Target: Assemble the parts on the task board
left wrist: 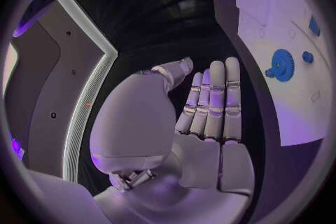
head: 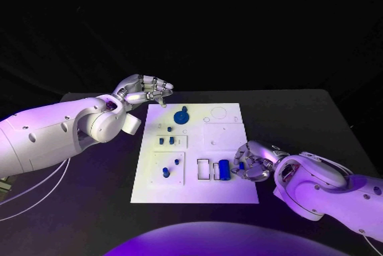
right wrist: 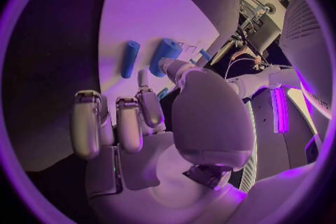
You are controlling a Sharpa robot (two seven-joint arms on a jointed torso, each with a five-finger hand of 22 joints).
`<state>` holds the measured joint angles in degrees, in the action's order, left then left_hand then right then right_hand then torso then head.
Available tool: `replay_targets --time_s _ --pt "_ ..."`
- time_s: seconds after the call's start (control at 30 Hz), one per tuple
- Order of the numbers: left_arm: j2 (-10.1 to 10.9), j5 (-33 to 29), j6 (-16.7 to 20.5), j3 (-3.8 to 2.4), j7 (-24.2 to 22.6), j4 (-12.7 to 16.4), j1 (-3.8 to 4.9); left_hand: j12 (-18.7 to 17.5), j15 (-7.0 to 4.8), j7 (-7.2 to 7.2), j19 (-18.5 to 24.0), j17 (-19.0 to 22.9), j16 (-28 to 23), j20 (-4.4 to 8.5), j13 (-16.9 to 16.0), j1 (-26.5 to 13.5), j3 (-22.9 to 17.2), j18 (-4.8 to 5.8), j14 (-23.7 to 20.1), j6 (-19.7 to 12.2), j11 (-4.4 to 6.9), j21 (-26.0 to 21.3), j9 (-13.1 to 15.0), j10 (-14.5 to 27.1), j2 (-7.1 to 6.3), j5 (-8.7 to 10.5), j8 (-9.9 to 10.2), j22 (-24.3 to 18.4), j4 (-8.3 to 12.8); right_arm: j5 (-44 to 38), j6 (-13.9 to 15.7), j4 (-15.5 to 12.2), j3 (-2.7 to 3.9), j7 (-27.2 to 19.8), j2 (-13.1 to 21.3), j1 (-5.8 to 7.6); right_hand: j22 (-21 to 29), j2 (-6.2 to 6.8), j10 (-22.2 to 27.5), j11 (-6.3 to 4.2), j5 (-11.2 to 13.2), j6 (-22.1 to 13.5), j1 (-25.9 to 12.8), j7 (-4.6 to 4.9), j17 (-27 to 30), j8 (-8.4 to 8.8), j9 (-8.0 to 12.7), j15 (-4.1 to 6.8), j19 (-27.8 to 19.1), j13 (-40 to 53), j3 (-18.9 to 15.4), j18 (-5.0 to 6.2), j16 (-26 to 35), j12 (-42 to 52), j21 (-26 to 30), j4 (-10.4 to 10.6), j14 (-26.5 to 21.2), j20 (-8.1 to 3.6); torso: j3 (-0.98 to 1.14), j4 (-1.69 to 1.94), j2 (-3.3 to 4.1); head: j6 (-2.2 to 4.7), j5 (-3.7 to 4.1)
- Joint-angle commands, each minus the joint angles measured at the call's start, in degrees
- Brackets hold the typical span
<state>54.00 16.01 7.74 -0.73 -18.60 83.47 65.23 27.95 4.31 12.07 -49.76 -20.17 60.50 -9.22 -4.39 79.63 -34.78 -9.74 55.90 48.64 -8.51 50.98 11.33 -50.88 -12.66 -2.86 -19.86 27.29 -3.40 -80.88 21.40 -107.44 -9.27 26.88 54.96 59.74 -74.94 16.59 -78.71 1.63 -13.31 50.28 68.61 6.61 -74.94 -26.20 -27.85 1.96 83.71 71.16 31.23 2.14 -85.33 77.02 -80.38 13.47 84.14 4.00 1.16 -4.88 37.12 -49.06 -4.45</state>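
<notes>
Board (head: pixel 231 192): white plate we see lying mid-table.
Parts: our blue gear (head: pixel 182 117) near the far edge; a cylinder (head: pixel 224 169) at the right edge.
Right hand (head: pixel 254 162): beside the cylinder, fingers curled; we cannot tell whether it grips.
Left hand (head: pixel 146 90): at the far-left corner, fingers together, empty.
Table (head: pixel 311 117): black.

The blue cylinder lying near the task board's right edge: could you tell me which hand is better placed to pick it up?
Probably the right hand: it sits at the blue cylinder, fingers beside it. The left hand hovers open past the task board's far left corner.
</notes>
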Motion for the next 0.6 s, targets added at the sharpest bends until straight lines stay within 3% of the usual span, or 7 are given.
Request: replay_targets --time_s 0.03,0.6 --pt "0.0 -0.3 -1.0 -0.04 -0.2 0.2 0.03 0.3 -0.16 0.09 0.1 0.1 -0.2 -0.25 0.0 0.0 0.2 -0.78 -0.4 -0.5 0.02 -0.3 -0.1 0.2 0.23 -0.28 -0.1 -0.1 0.3 -3.7 -1.7 0.0 -0.01 2.2 -0.3 -0.1 -12.4 0.16 0.3 0.08 0.1 0.3 -0.9 -0.28 -3.7 -0.44 0.1 0.3 3.1 -0.1 -0.6 -0.15 -0.1 -0.3 0.2 0.0 3.6 -0.19 0.04 0.02 0.03 -0.02 -0.05" --pt "0.2 -0.3 -0.9 -0.04 -0.2 0.3 0.03 0.3 -0.15 0.1 0.1 0.1 -0.2 -0.27 0.0 -0.1 0.2 -0.78 -0.4 -0.5 0.01 -0.4 -0.1 0.2 0.23 -0.27 -0.1 -0.1 0.2 -4.1 1.0 -0.6 0.01 2.3 -0.9 -0.17 -12.6 -0.02 -0.2 -0.26 -0.1 0.9 -5.0 -0.75 -4.6 -1.27 0.7 0.58 3.4 1.0 -4.8 -0.3 -0.5 -0.2 -0.5 1.9 3.8 -0.43 0.06 0.02 0.02 -0.1 -0.22"
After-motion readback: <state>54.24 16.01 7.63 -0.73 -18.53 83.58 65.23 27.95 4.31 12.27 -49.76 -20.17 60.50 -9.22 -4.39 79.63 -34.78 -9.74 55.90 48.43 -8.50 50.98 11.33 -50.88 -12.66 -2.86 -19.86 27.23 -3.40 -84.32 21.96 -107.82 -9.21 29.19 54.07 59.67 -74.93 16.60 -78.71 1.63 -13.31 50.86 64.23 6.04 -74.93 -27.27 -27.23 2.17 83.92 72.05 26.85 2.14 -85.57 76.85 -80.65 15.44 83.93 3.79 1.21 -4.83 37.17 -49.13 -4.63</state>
